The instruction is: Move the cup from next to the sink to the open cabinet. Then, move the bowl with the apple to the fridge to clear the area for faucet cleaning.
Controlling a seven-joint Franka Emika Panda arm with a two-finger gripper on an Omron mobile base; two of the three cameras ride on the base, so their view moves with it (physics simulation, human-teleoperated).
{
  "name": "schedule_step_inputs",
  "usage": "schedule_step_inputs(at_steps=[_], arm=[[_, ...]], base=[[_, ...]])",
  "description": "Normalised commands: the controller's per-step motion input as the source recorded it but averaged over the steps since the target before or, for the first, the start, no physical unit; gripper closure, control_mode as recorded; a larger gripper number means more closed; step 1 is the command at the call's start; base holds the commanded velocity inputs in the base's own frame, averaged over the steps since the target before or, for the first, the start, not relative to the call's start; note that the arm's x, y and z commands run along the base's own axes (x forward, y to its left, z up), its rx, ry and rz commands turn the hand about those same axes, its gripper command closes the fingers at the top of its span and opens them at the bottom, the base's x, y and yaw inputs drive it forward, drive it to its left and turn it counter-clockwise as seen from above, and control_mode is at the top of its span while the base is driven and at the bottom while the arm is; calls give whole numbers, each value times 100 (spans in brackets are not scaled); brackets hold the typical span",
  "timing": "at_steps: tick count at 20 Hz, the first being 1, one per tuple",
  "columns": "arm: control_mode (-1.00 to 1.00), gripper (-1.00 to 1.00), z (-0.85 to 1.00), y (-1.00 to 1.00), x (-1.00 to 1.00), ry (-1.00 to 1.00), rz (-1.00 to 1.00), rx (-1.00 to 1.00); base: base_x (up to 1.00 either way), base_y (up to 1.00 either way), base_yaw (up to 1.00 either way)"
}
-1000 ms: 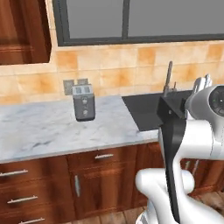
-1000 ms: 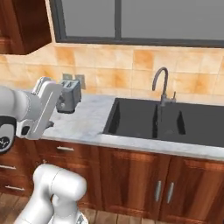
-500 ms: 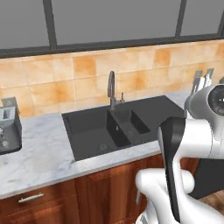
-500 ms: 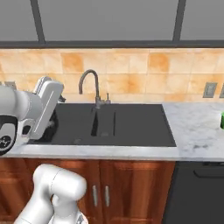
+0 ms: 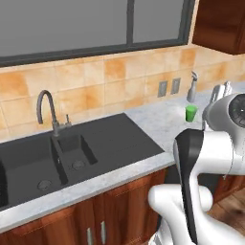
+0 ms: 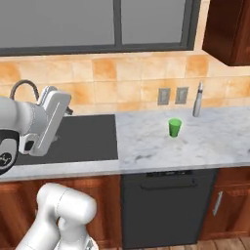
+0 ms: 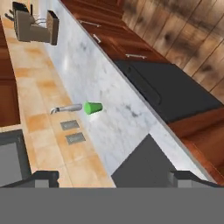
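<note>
Bright green cup [image 6: 175, 127] on white, grey-veined marble counter [image 6: 195, 141]; matte black sink [image 5: 72, 153]; dark grey faucet [image 5: 50, 112]; orange-tan tiled backsplash [image 6: 132, 78].

Lighting even and diffuse, no evident source. Shadows faint; soft sheen on the marble counter [image 6: 195, 141]. Rendered textures coarse and slightly blurred. No edge distortion noted.

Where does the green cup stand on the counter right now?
In the right base view the cup stands upright on the marble counter, right of the sink, in front of the grey spray bottle.
</note>
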Motion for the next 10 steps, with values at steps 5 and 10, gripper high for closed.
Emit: schedule_step_inputs(at_steps=[5, 10], arm=[[100, -100, 0, 0, 0, 0, 0, 0], [100, -100, 0, 0, 0, 0, 0, 0]], base=[[60, -100, -3], [62, -100, 10]])
